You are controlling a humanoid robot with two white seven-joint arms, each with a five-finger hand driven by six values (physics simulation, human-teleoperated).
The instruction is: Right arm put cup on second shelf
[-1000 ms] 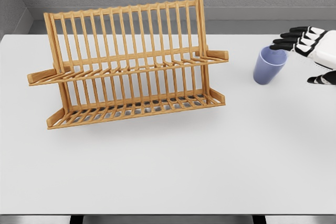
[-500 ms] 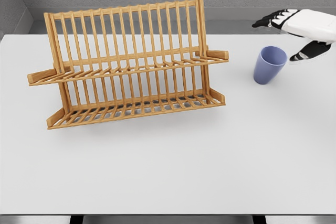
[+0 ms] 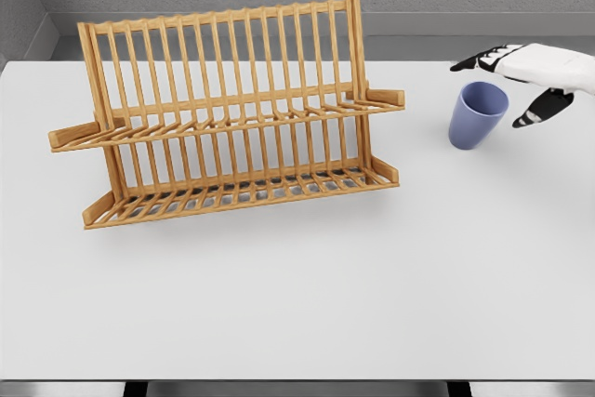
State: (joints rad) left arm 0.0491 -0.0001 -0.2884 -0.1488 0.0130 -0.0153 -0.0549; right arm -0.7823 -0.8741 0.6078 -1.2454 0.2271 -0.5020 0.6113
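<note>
The right hand (image 3: 528, 76) is white with black fingertips. Just left of it stands a plain periwinkle-blue cup (image 3: 477, 115). Farther left, the slatted rack (image 3: 228, 113) is honey-brown wood. The desk (image 3: 307, 295) is plain white.

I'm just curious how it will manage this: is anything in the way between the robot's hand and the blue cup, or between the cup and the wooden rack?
Nothing visible blocks either path. The right hand hovers open just right of the cup, and only bare table lies between the cup and the rack, whose upper shelf holds nothing.
</note>
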